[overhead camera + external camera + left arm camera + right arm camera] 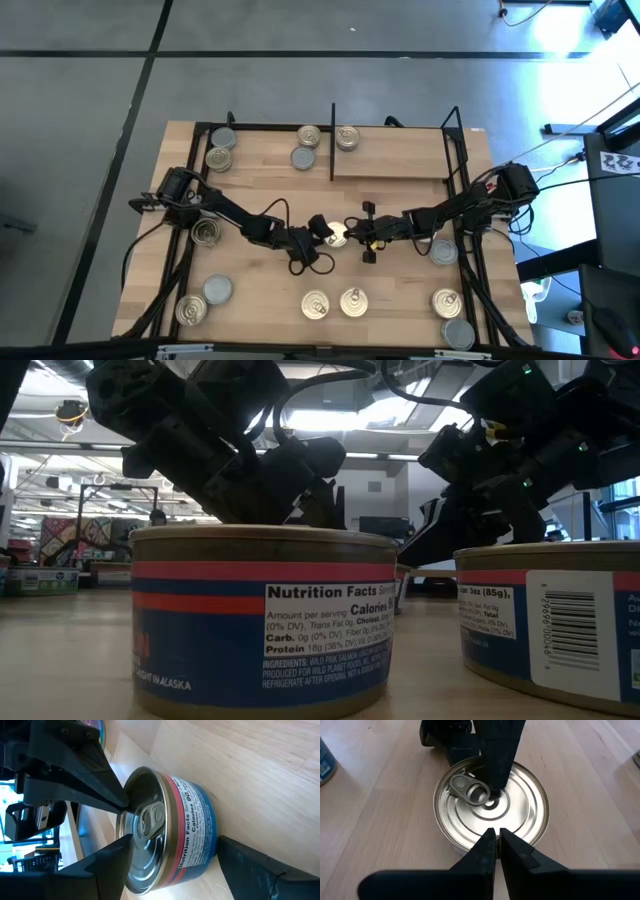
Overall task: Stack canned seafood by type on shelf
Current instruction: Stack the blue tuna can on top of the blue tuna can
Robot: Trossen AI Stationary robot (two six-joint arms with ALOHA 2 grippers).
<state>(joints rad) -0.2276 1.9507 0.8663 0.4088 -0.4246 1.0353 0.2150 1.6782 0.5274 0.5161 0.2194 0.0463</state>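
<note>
I see my left pincer (322, 233) spread wide around a low round metal tin with a pull-tab lid and blue-and-red label (336, 235), which sits upright mid-worktop (260, 180), well short of the light-wood shelf edged with black bars (395, 160). My right pincer (362, 228) hangs just over the tin's lid, its fingers (485, 851) pressed together, gripping nothing.

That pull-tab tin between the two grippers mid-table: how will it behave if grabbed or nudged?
Likely rigid: the pull-tab tin has a ribbed metal lid and straight walls. Probably slides rather than tips when nudged, being low, wide and flat on the table. The open left gripper straddles its papered side, so grip may be decent; bare rims look slippery.
</note>
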